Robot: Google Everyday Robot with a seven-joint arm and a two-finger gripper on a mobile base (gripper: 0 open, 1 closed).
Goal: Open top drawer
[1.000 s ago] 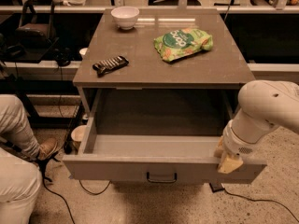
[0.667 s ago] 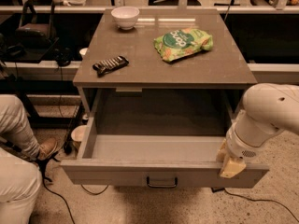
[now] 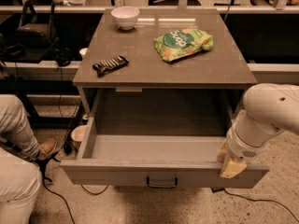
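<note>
The top drawer (image 3: 140, 171) is pulled far out from under the grey cabinet top; its deep grey box interior shows and holds nothing I can see. Its wide flat front panel has a small black handle (image 3: 161, 183) at the centre. My gripper (image 3: 230, 164) sits at the drawer's right front corner, on the top edge of the front panel, at the end of my white arm (image 3: 266, 118). The two shallower drawers are out of view.
On the cabinet top (image 3: 140, 69) lie a white bowl (image 3: 125, 17), a green snack bag (image 3: 182, 43) and a dark snack bar (image 3: 110, 65). A person's leg and shoe (image 3: 28, 139) are at the left. Cables run across the floor, and shelving stands behind.
The drawer has slid further out toward the camera, and my gripper has moved with its right front corner.
</note>
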